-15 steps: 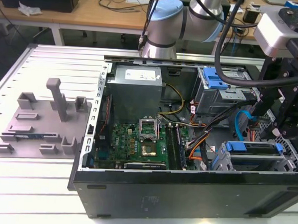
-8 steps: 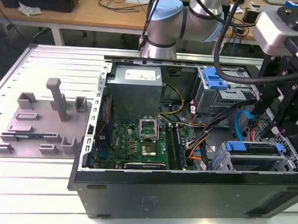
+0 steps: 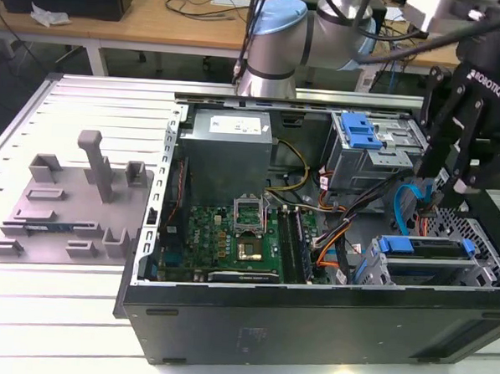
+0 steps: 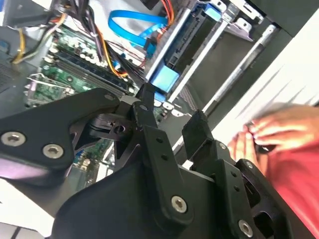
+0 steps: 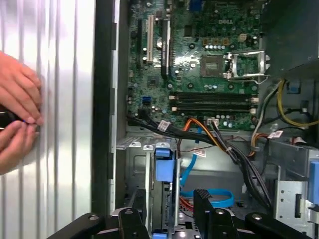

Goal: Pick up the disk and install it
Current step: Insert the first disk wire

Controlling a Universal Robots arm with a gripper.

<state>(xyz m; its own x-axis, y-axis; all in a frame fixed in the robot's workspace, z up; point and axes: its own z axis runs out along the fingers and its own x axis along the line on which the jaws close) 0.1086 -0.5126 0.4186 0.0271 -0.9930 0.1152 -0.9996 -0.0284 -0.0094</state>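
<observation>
Jaws: we found the gripper point(image 5: 171, 200) wide open and empty, w/ nothing btwn its fingers point(image 5: 203, 199) in both wrist views.

Disk pos.: in the first wrist view the disk point(image 5: 165, 163) stood on edge in the drive cage point(image 5: 132, 169). Its blue carrier end lay just ahead of the jaws, on the line btwn the two fingers and apart from both. Its long axis ran in line w/ the finger gap and passed beneath the gripper, so the fingers stood either side of its thin edge. In the exterior view that axis lay along the case's near wall, w/ the gripper above the end toward the exterior view's right. We judged the disk seated in the cage or nearly so. Full seating could not be confirmed.

Obstructions, near to far:
- A blue flat cable point(image 5: 212, 198) looped just beside one finger. We rated it the main snag risk.
- A bundle of black cables point(image 5: 234, 154) crossed beyond the cage.
- The motherboard point(image 5: 199, 59) lay farther in, w/ the PSU point(image 3: 227, 144) behind it.
- A blue ribbed latch point(image 3: 359, 130) sat on the upper bay, well apart from the jaws.
- A grey tray point(image 3: 73, 203) w/ upright posts lay outside the case, at the exterior view's left.
- A person's hand point(image 5: 17, 114) rested on the table beside the case wall, pinching a small dark object, well apart from the gripper.
</observation>
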